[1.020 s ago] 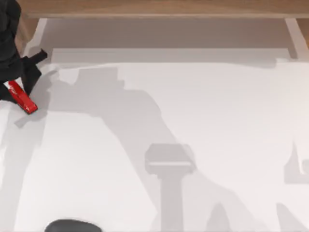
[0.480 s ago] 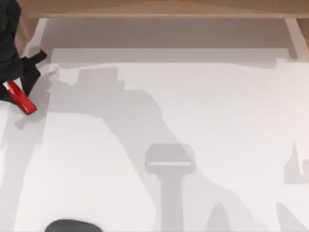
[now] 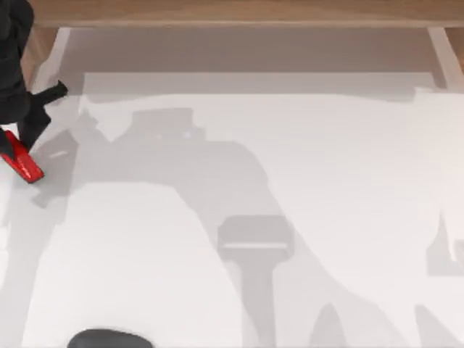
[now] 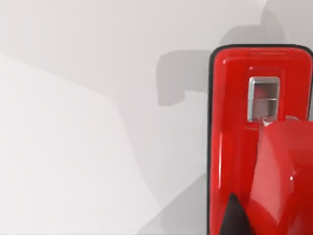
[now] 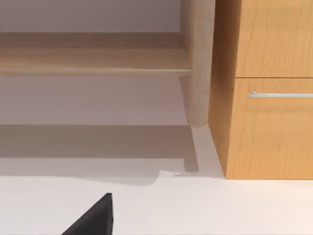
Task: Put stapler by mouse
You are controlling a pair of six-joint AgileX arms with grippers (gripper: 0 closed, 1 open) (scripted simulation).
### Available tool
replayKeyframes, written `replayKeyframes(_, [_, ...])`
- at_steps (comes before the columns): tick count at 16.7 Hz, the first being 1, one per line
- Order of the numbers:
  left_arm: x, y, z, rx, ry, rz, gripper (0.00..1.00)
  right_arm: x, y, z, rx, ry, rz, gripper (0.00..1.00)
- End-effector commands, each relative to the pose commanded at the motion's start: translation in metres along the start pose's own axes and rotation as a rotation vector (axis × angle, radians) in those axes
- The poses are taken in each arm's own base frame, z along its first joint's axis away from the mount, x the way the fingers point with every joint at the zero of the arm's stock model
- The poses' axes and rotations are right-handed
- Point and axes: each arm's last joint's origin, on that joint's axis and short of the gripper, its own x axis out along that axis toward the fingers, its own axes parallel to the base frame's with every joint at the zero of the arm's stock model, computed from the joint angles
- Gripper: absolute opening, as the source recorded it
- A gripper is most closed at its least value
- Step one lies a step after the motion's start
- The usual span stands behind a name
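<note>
One stapler (image 3: pixel 22 164), left gripper (image 3: pixel 13 145)

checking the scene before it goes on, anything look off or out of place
Nothing spilled or damaged. The stapler sits slanted at the table's far left edge in the left gripper, far from the mouse at the near edge.

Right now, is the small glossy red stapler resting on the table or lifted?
Lifted, it seems: the stapler hangs at the left gripper, its shadow cast apart on the white table. Finger contact: yes.
</note>
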Motion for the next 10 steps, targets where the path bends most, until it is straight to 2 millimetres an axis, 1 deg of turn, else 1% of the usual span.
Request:
replayKeyframes(2, [-0.002, 0.002, -0.002, 0.016, 0.022, 0.002, 0.0, 0.0, 0.0, 0.0, 0.0, 0.0, 0.0, 1.0])
replayKeyframes(5, [-0.003, 0.006, 0.006, 0.006, 0.03, -0.013, 0.0, 0.0, 0.0, 0.0, 0.0, 0.0, 0.0, 1.0])
replayKeyframes(10, [-0.007, -0.003, 0.021, -0.038, -0.004, -0.095, 0.0, 0.0, 0.0, 0.0, 0.0, 0.0, 0.0, 1.0])
